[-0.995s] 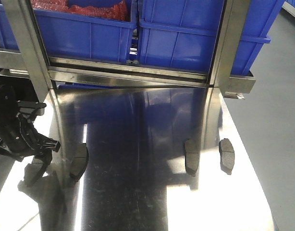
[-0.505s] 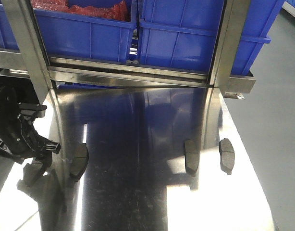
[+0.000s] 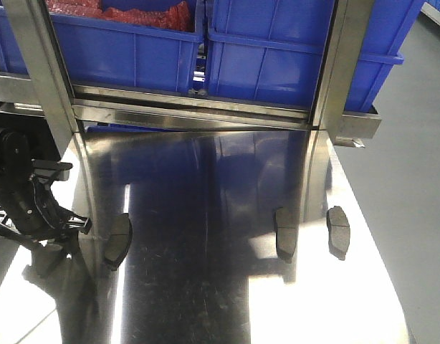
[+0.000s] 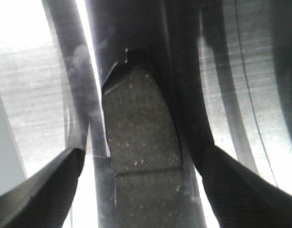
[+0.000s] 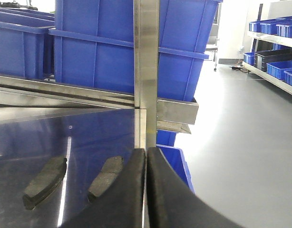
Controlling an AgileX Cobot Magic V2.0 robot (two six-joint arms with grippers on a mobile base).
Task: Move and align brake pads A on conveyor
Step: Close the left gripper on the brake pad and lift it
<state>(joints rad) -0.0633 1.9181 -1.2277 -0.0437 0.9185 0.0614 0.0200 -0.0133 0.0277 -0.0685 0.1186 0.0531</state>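
Left gripper: open and low over the left edge of the table. Its fingers stand apart.
Left pad: lies flat on the steel between those fingers, with its groove across. There is a clear gap on one side. On the other side I cannot tell if the finger touches it.
Second pad: on the table just right of the left gripper, apart from it.
Third pad: on the right half of the table, lengthwise.
Fourth pad: near the third pad and parallel to it, close to the right edge.
Right gripper: closed, fingers pressed together and holding nothing. In its wrist view the third and fourth pads lie ahead on its left, untouched.
Bins: blue, on a steel rack behind the table. One holds red things.
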